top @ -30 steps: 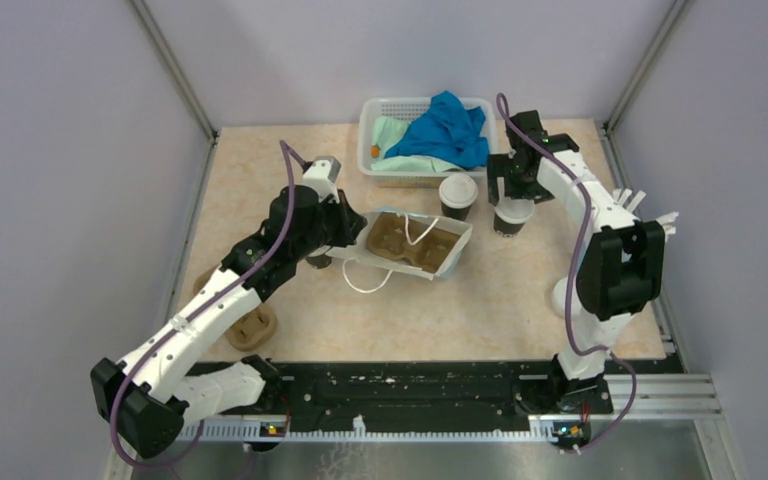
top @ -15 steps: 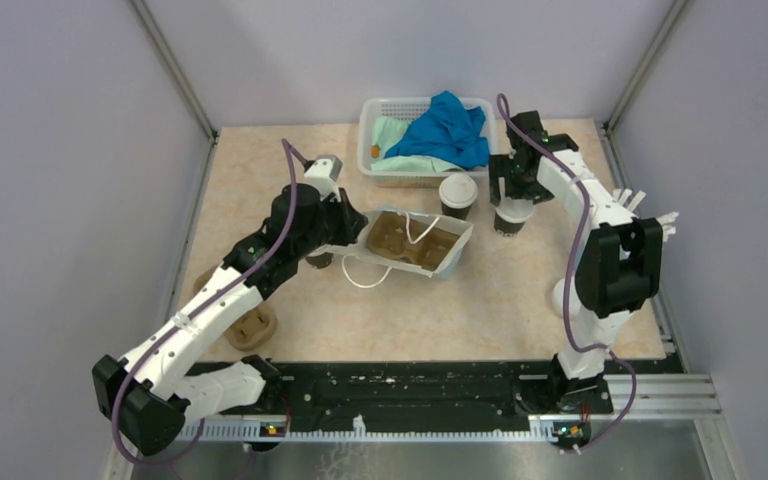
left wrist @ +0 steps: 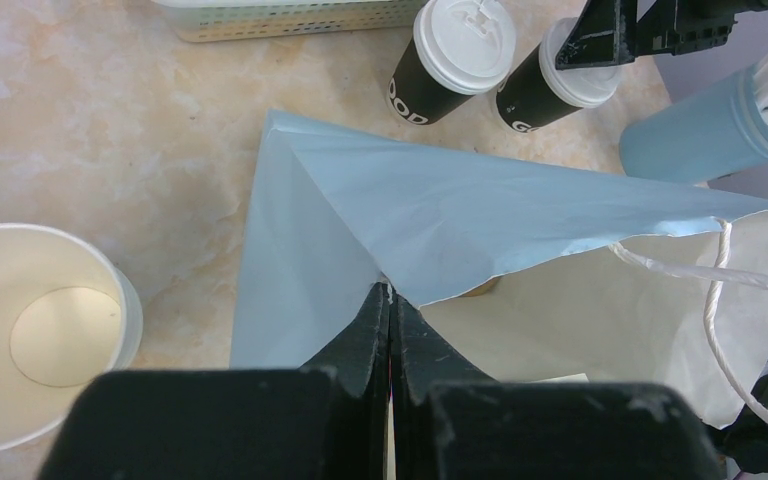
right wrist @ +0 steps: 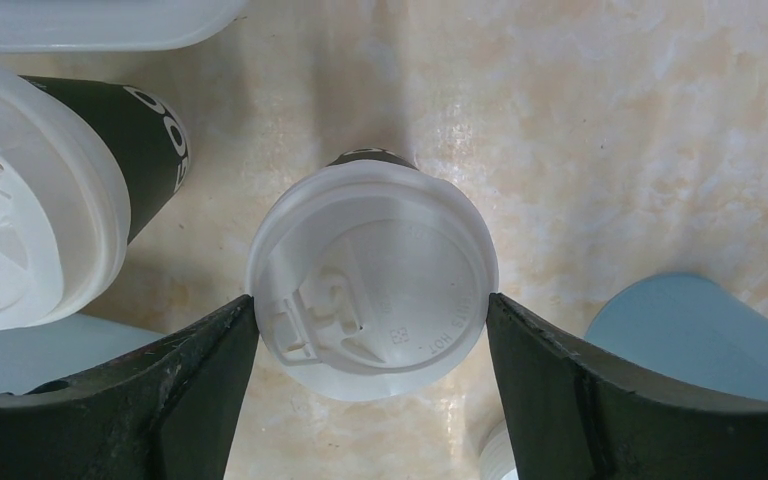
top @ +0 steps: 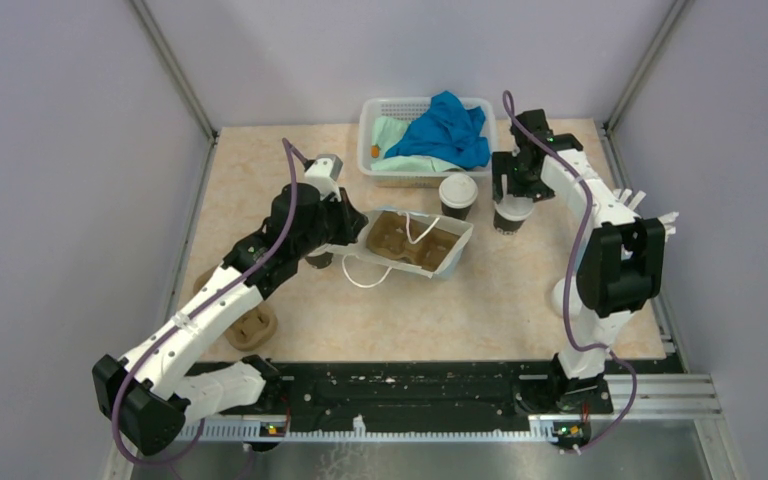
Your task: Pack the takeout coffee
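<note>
Right now the left gripper (left wrist: 390, 296) is pinched tight on the edge of the light blue paper bag (left wrist: 480, 215), which lies open mid-table with the brown pulp tray (top: 397, 236) inside. Over at the far right, the right gripper (right wrist: 370, 298) straddles one lidded coffee cup (right wrist: 375, 265), a fingertip (right wrist: 225, 350) meeting the lid's rim on each side; that cup stands on the table (top: 480, 300). The second lidded cup (top: 457, 195) stands just left of it, near the white basket (top: 400, 178).
</note>
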Tool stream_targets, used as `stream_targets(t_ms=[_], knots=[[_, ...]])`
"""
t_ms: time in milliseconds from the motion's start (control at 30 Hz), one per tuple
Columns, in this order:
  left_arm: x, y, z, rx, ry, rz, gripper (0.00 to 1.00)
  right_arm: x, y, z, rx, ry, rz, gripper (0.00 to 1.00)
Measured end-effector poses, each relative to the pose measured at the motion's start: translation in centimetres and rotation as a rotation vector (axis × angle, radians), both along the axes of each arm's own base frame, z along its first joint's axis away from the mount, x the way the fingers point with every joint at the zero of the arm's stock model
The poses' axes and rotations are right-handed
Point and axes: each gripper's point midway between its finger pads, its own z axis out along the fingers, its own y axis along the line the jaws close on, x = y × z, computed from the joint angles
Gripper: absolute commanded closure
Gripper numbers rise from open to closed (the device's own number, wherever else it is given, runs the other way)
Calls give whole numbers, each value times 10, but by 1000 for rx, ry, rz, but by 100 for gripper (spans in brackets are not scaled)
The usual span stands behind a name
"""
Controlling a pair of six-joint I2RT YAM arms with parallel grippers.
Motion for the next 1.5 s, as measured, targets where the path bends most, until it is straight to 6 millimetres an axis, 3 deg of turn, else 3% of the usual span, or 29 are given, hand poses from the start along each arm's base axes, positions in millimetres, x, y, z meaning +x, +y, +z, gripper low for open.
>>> stream_targets(t_ms=[733,1167,1267,1333,1400,1500], knots=[[0,0,0,2,-2,-2,100,3,2,-2,5,-11,12,17],[0,0,0,1,-2,-1,100,-2,1,5,9,-16,7,22],[1,-1,0,-3,3,2,100,-14,2,29,33,-55,8,23],[1,-1,0,-6,4,3,100,-26,4,56,66,-109,18,23],[1,-1,0,-9,6,6,100,-43,8,96,122,-199,44,24],[3,-1,2,-7,5,12,100,-84,19,170,238,-396,121,25]])
